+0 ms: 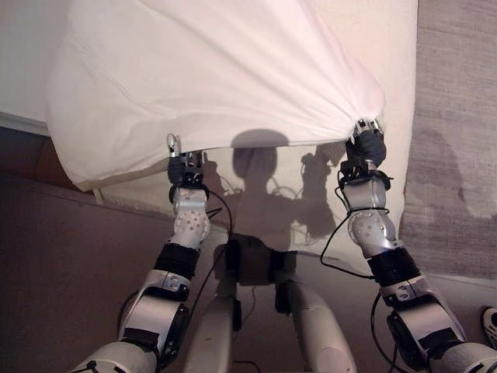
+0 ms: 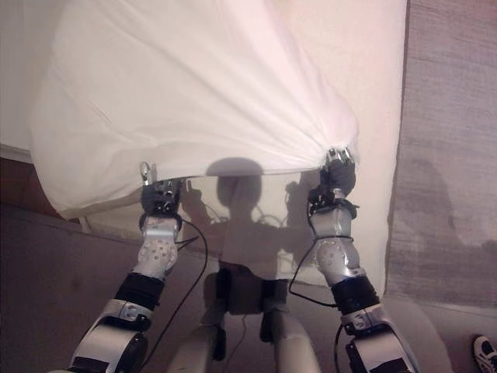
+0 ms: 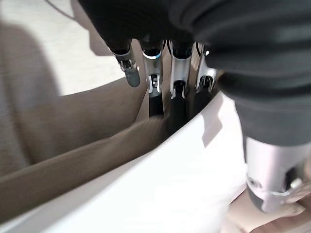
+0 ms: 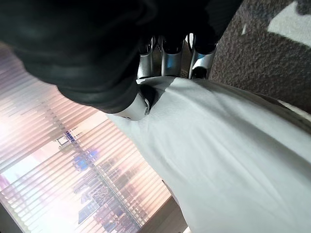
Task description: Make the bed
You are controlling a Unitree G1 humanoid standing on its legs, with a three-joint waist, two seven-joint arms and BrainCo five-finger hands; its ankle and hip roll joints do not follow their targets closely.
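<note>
White creased sheet (image 1: pixel 210 85) bunched in right hand (image 1: pixel 366 144)

Grey carpet (image 1: pixel 454 140) lies to the right of the right hand, a shoe (image 1: pixel 490 325) sits on the floor nearer the robot, and window blinds (image 4: pixel 63 179) show behind that hand.

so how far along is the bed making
Early to midway, by the look of it. Done: the right hand has the white sheet by its near edge, curled on a bunch of cloth; the left hand is still open at that edge. In hand: the sheet is lifted, taut at the right hand. Left: lay it flat on the mattress and smooth it.
</note>
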